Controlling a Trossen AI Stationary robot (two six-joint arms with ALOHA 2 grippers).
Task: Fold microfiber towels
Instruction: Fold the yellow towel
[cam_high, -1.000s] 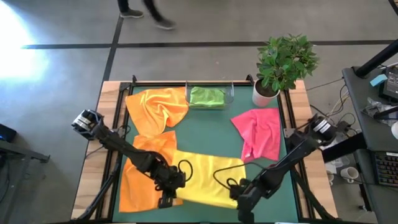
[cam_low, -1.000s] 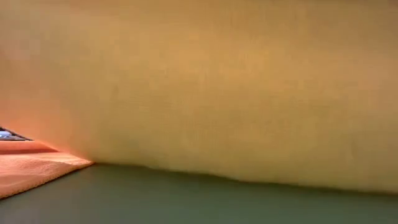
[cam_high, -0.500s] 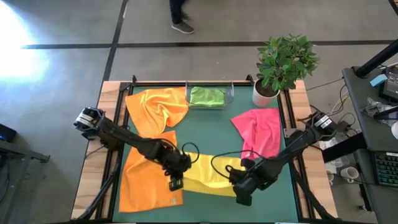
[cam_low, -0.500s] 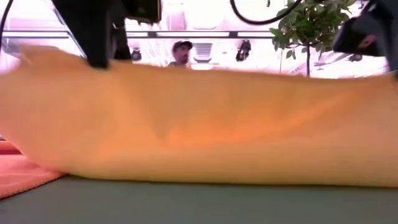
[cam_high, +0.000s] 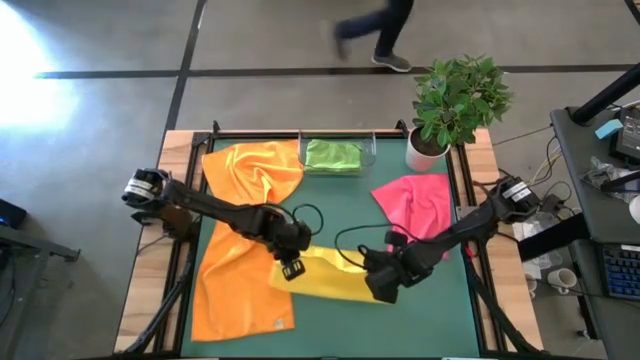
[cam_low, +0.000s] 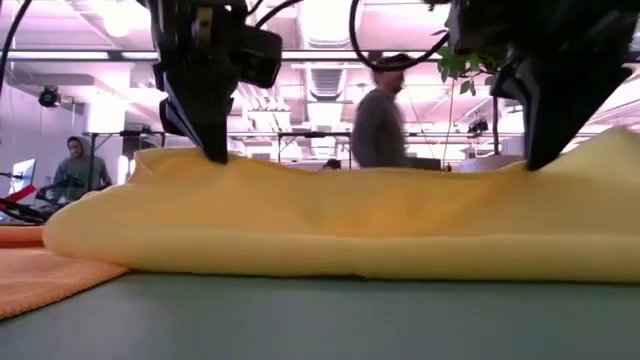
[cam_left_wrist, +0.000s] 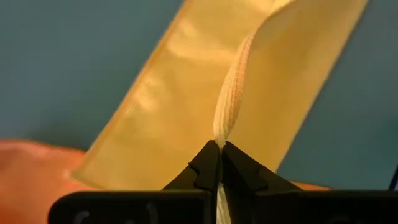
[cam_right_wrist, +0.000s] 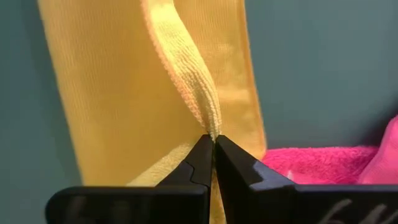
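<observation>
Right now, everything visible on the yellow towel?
The yellow towel is a soft, finely ribbed microfiber cloth, folded over on itself into a long doubled band across the near middle of the green table. Its upper layer is lifted. The left hand and the right hand are each shut on a pinch of its edge. One end lies against the flat orange towel; the other ends near the pink towel.

A grey polished concrete floor (cam_high: 120, 110) crossed by dark seams is surrounding the green-topped, wood-edged worktop (cam_high: 145, 270), with bright light glaring at one corner. A person (cam_high: 375, 30) is walking past. A leafy potted plant (cam_high: 455, 100) is standing at the worktop's far corner.
</observation>
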